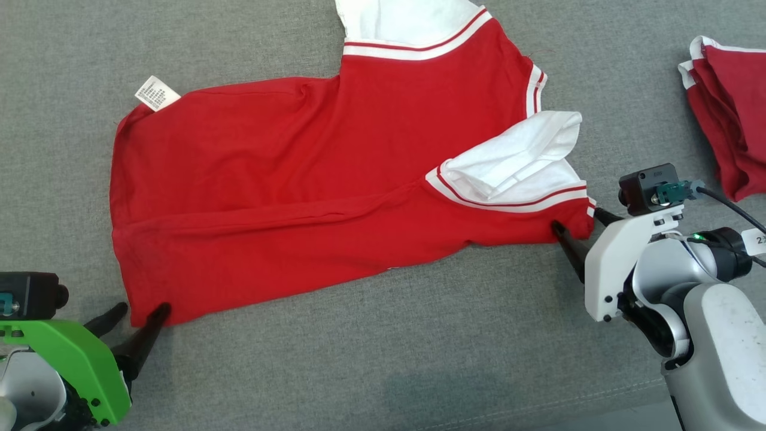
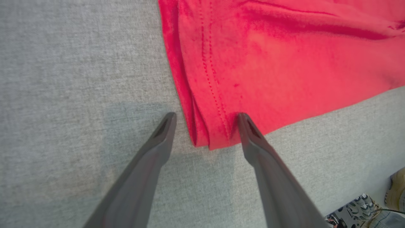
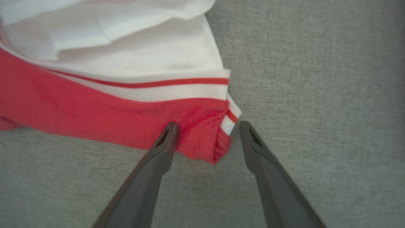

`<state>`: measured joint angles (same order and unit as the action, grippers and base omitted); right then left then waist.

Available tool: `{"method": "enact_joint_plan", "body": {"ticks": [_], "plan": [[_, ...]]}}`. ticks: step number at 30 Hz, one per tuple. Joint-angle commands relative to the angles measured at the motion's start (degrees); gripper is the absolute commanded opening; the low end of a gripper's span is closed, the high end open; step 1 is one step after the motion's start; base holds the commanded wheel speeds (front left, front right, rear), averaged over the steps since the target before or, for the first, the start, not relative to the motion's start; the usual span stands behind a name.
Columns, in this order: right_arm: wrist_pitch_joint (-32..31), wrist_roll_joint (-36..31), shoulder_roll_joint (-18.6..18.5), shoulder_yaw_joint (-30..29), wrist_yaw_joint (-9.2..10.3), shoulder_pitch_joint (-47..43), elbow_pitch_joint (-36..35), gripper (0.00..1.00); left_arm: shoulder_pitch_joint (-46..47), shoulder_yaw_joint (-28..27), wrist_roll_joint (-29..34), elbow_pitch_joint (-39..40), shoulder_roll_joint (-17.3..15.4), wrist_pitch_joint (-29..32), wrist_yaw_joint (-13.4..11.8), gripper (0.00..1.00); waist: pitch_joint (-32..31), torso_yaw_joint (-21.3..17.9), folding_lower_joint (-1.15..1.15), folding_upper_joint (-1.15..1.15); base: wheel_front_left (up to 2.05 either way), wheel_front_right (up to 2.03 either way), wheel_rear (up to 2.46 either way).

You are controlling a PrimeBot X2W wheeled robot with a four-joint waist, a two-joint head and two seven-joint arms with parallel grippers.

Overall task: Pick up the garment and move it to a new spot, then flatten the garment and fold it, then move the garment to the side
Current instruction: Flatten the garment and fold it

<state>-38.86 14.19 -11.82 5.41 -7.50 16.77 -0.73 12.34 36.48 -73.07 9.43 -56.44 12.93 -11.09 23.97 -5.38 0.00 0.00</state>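
1. While the shirt (image 1: 335, 197) lies spread on grey fabric (image 1: 419, 359), both claws stand wide, holding nothing.
2. Left claw (image 1: 142, 310) straddles the hem corner, one finger touching it.
3. Right claw (image 1: 577, 220) straddles the striped-trim corner.

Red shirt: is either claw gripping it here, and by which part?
Nothing is held. The left claw stands open around the red shirt's hem corner; the right claw stands open around its striped-trim corner.
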Motion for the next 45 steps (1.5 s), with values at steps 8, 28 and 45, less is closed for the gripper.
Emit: {"method": "enact_joint_plan", "body": {"ticks": [8,28,45], "plan": [[-1.03,2.23,-0.08,0.8,0.03,0.41,0.1,0.0,1.7,1.95,1.19,-1.78,1.76,1.78,1.27,0.0,-0.4,-0.3,0.0,0.0,0.0,0.0,0.0],[-12.49,10.99,-2.9,-5.2,0.05,-7.73,-10.61,0.0,-6.75,-2.52,-6.9,8.42,-8.9,0.92,4.29,0.0,-2.58,-0.41,0.0,0.0,0.0,0.0,0.0],[-13.09,9.05,-1.48,-8.36,0.04,-12.56,-15.5,1.0,-17.65,-2.72,-8.55,10.89,-9.21,-8.71,1.45,1.0,-0.67,-0.76,0.0,0.0,0.0,0.0,0.0]]}}
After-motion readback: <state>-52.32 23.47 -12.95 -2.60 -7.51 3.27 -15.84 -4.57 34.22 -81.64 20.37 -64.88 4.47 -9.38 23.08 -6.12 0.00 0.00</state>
